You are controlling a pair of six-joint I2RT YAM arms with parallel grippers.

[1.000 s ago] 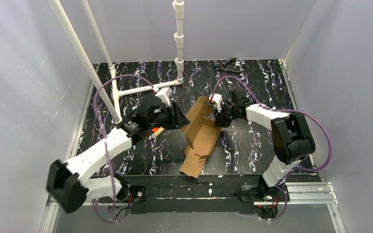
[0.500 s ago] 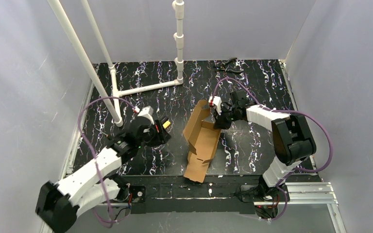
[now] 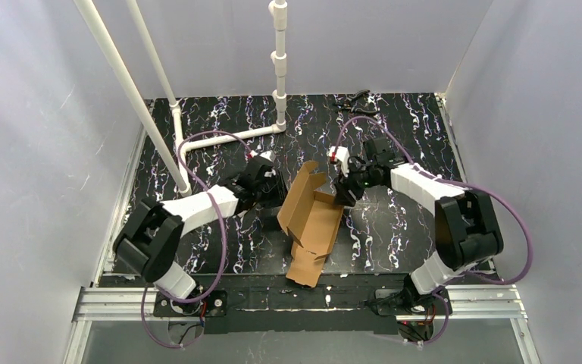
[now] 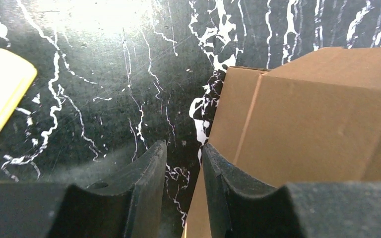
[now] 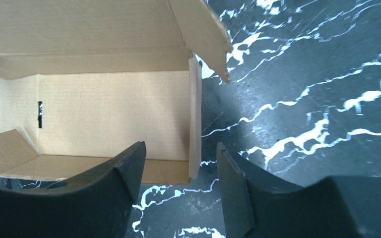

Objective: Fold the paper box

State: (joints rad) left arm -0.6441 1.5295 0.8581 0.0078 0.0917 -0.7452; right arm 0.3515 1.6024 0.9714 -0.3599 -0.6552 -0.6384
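Brown corrugated cardboard makes up the half-formed paper box point(image 3: 314, 221). It lies in the middle of the black white-veined table point(image 3: 402, 227), with its left wall raised and its long lid panel flat, pointing toward the arm bases.

The black two-finger right gripper point(image 5: 180, 146) is at the box's right side. Its fingers are well apart and straddle the low back end wall without clamping it. The black two-finger left gripper point(image 4: 183, 148) is just outside the box's left wall. Its fingers are a narrow gap apart with only table between them, and one finger sits against the cardboard. A pale yellow flat stick point(image 4: 0, 94) lies further out, left of the box.

The step looks like holding the box by its back end wall while the left wall is steadied. To do it well:
- Close the right fingers on the wall low down, near its score line, so it does not buckle mid-panel.
- Keep the left finger flat against the outside of the left wall as a backstop, so the box cannot slide leftward.
- Keep the base pressed down.
- Do not sweep the left arm outward into the stick.
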